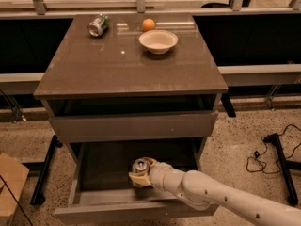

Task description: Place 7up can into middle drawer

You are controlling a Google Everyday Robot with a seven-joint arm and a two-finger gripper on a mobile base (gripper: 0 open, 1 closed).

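The 7up can [139,165], silver top up, stands upright inside the open middle drawer [92,165], near its front centre. My gripper [140,175] reaches in from the lower right. Its pale fingers [137,180] are opening around the can's body, so the label is mostly hidden. The can sits low in the drawer; I cannot tell whether it touches the drawer floor. The drawer's plain front panel [113,213] is pulled out toward the camera.
On the cabinet top [127,65] lie a green-and-silver can on its side [98,25], an orange [148,24] and a white bowl [158,41]. A closed plain drawer front [134,125] sits above the open drawer. A cardboard box [9,182] is at left and cables [263,154] at right.
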